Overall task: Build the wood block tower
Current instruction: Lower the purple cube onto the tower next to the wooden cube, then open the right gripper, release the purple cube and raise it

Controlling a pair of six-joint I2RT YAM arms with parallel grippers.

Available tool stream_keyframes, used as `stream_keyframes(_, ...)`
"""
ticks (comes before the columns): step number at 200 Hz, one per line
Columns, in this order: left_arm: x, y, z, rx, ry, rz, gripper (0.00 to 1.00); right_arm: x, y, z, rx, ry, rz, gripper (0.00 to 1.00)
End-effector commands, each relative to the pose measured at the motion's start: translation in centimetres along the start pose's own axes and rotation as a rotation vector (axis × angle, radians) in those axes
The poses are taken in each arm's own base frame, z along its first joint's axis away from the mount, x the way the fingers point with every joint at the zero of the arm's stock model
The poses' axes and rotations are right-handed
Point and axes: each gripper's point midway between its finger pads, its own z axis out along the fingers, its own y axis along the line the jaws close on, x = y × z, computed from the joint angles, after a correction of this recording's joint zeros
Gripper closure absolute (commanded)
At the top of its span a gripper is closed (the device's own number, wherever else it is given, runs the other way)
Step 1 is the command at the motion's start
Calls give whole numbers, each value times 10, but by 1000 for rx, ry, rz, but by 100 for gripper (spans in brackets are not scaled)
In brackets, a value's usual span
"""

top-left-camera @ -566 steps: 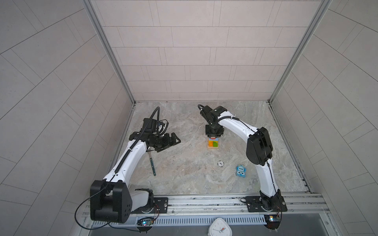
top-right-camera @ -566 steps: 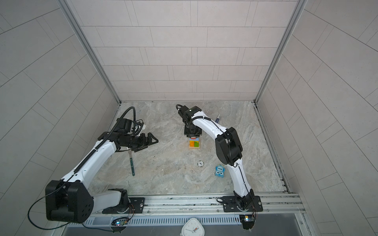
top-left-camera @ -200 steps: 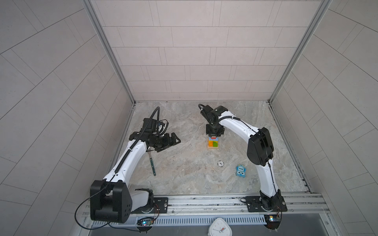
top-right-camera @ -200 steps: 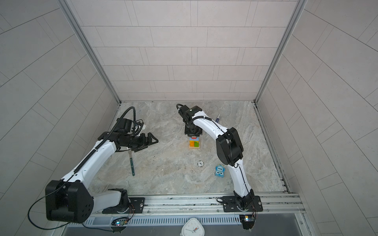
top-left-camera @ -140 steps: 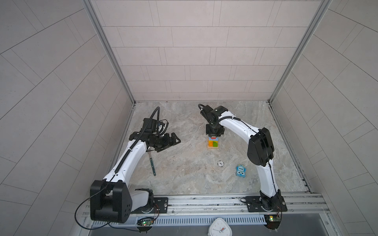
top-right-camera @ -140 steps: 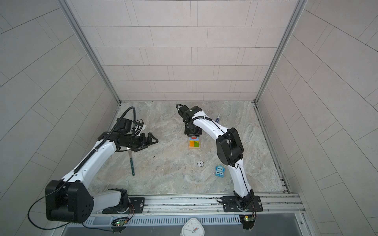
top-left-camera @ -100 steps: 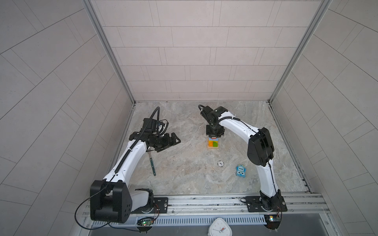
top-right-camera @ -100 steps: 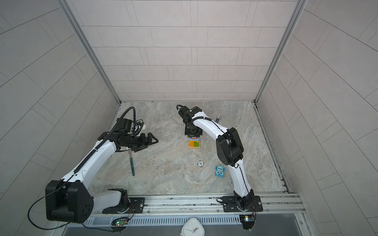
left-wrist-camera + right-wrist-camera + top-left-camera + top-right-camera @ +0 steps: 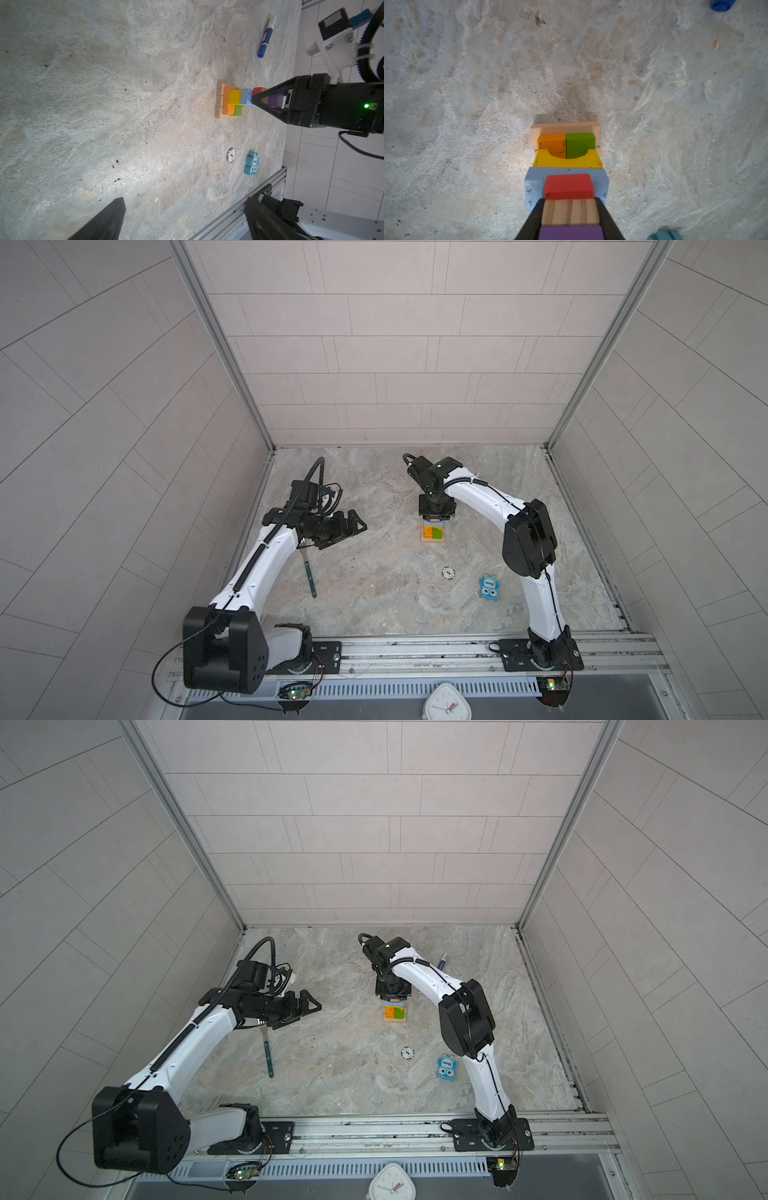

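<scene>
The tower (image 9: 433,531) (image 9: 395,1013) stands mid-floor in both top views. Its wood blocks are a tan base (image 9: 564,127), orange (image 9: 551,143) and green (image 9: 580,143) bars, a yellow arch (image 9: 566,162) and a blue block (image 9: 533,187). On the blue block sits a red cube (image 9: 569,186) and on that a striped cube (image 9: 570,212), with a purple cube (image 9: 273,100) on the striped one. My right gripper (image 9: 569,200) (image 9: 434,518) comes straight down on the top, its fingers against both sides of the striped and purple cubes. My left gripper (image 9: 347,533) (image 9: 185,207) hangs open and empty well to the left.
A teal pen (image 9: 309,576) lies under the left arm. A round white chip (image 9: 448,572) and a blue cartoon-eyed toy (image 9: 489,587) lie in front of the tower. A blue marker (image 9: 266,37) lies behind it. Tiled walls enclose three sides, and a metal rail (image 9: 415,649) runs along the front.
</scene>
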Motion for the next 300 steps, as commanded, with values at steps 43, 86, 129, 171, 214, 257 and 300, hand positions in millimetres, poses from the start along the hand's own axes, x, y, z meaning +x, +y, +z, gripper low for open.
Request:
stream_keyframes(43, 2, -2, -3, 1, -8, 22, 3, 1, -5, -13, 12, -23, 1, 57)
stream_keyframes(86, 2, -2, -3, 0, -8, 22, 3, -2, -6, -23, 10, -44, -6, 49)
stream_keyframes(129, 3, 0, -3, -11, -8, 24, 3, -9, -5, -43, -13, -81, -21, 42)
stream_keyframes(171, 2, 3, -2, -29, -7, 23, 3, -11, -3, -69, -66, -129, -39, 32)
stream_keyframes(214, -3, 6, -2, -45, -31, 31, 3, -17, -6, -103, -110, -212, -84, 17)
stream_keyframes(257, -16, 10, -1, -79, -59, 53, 3, -26, -24, -123, -91, -303, -171, 0)
stream_keyframes(300, -44, 12, -17, -170, -162, 90, 3, -41, -59, -127, -96, -381, -185, 0)
